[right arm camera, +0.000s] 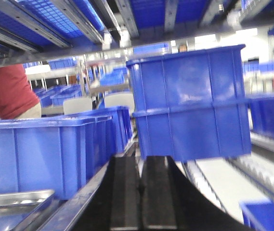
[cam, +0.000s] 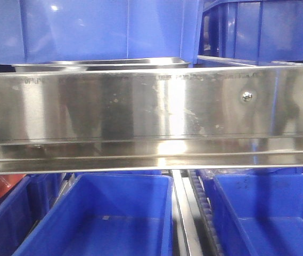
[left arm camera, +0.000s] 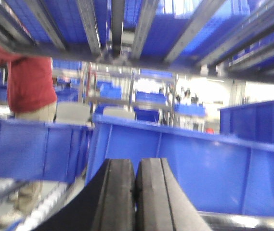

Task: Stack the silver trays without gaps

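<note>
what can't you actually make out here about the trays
- Front view: the rail hides all of the tray but its rim; stack count and gaps unreadable.
- Right wrist view: a tray is cut by the bottom-left edge and blurred.
- Left wrist view: a shiny strip at the bottom edge, too cut off to identify.

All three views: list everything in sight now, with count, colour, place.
Broad flat steel rail with two screw heads: one, silver, across front view.
Shallow shiny stainless-steel trays: two seen, silver, behind the rail's top edge and lower left of right wrist view.
Blue plastic bins: many, blue, above and below the rail.
Person in red top: one, left background.
Left hand: one, black, fingers together, empty.
Right hand: one, black, fingers together, empty.
</note>
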You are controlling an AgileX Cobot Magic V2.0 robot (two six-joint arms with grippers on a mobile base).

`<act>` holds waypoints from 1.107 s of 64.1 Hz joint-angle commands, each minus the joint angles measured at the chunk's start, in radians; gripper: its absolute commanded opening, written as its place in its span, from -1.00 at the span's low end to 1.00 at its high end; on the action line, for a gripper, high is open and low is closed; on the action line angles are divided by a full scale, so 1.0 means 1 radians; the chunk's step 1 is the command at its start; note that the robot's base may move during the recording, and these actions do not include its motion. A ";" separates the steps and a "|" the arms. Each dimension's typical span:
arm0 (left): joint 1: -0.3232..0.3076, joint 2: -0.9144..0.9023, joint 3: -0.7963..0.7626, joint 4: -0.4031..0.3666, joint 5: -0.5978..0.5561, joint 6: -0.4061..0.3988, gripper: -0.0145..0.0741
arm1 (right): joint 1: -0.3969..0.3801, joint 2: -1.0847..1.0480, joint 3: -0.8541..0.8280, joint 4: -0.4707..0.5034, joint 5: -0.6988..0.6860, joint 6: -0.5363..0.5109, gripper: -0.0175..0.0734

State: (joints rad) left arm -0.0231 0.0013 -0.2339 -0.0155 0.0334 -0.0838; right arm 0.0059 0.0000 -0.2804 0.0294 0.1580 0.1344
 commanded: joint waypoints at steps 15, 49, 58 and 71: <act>-0.004 -0.001 -0.031 -0.083 0.059 -0.009 -0.71 | 0.019 0.000 -0.089 0.137 0.191 0.004 -0.79; -0.004 0.207 -0.444 -0.214 0.636 0.061 -0.71 | 0.111 0.233 -0.386 0.166 0.609 -0.103 -0.79; -0.004 0.322 -0.541 -0.244 0.705 0.162 -0.71 | 0.115 0.397 -0.495 0.168 0.653 -0.110 -0.79; -0.004 0.498 -0.613 -0.361 0.754 0.160 -0.71 | 0.121 0.631 -0.628 0.267 0.651 -0.121 -0.79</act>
State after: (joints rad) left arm -0.0231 0.4377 -0.8233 -0.3275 0.7707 0.0685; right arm 0.1221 0.5463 -0.8602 0.2387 0.8076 0.0331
